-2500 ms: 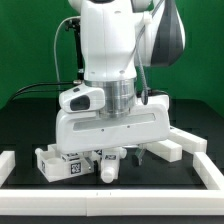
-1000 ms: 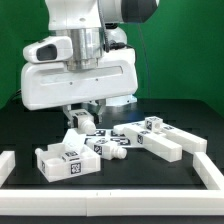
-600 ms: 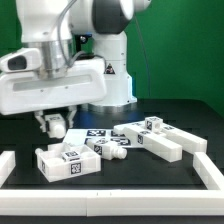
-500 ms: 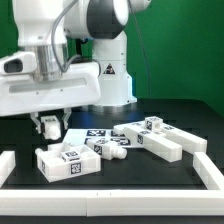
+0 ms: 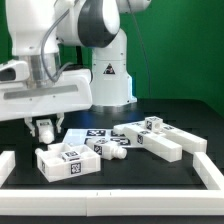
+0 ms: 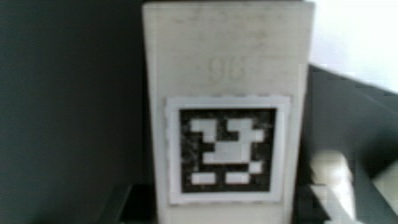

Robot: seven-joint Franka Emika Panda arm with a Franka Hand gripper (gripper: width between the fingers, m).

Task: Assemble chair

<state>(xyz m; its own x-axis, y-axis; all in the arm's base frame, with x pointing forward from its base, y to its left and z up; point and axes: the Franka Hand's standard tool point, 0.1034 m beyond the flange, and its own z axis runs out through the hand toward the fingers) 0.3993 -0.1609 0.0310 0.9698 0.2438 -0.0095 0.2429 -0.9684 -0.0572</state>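
Chair parts (image 5: 112, 147) are spread over the black counter (image 5: 150, 178), which is fenced by low white rails (image 5: 110, 196). Bare counter lies open between the parts and the front rail. A tagged block (image 5: 68, 162) sits just below the end effector (image 5: 47, 130). Long bars (image 5: 165, 143) lie well off to the exterior view's right of it, their long axes slanting toward that side's rail. The end effector, jaws partly apart, appears to clamp a tagged white bar (image 6: 222, 90), whose length seems to run crosswise to the fingers.
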